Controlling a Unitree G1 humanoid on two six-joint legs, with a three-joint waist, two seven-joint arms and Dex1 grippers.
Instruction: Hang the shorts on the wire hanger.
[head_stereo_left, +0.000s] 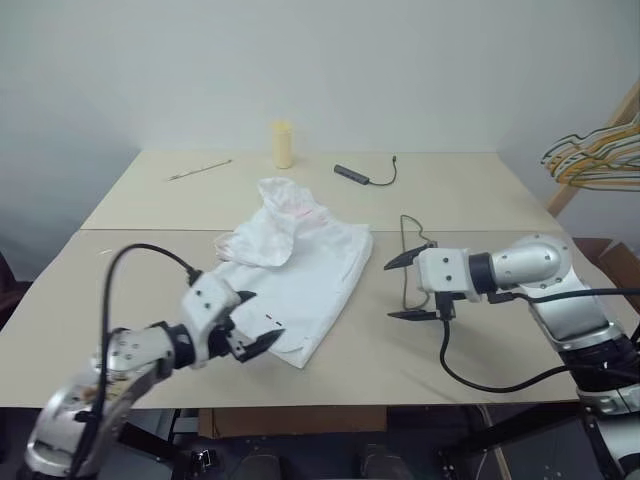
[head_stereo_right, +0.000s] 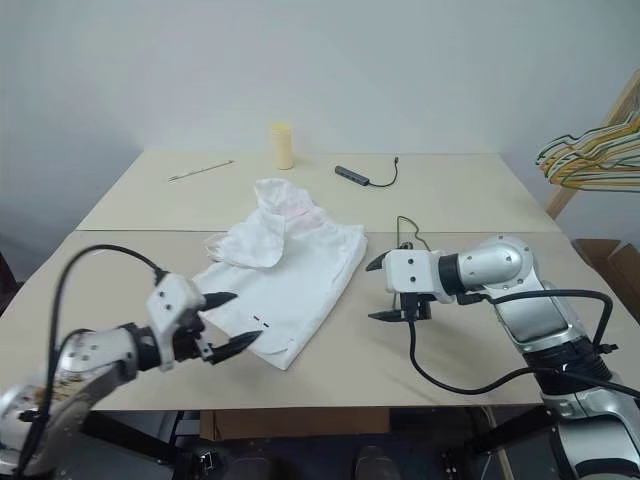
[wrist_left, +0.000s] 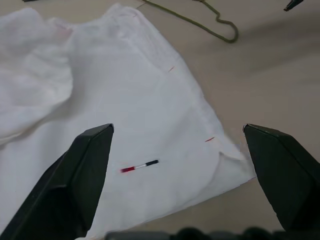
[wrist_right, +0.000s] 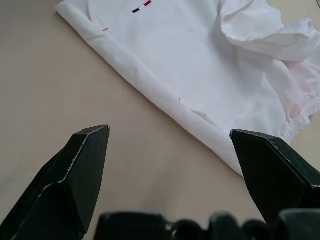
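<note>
Currently shorts (head_stereo_left: 300, 275) | long axis diagonal | waistband far, hem near

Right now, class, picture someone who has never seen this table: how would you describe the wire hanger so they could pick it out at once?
Start at the pale beige table and find the crumpled white cloth shorts at its middle. Beside their edge, toward the robot's open right hand, lies the thin dark olive-green wire hanger, flat on the tabletop. Unlike the yellow and grey hangers clustered on the wooden rack off the table's far right corner, it lies alone.
</note>
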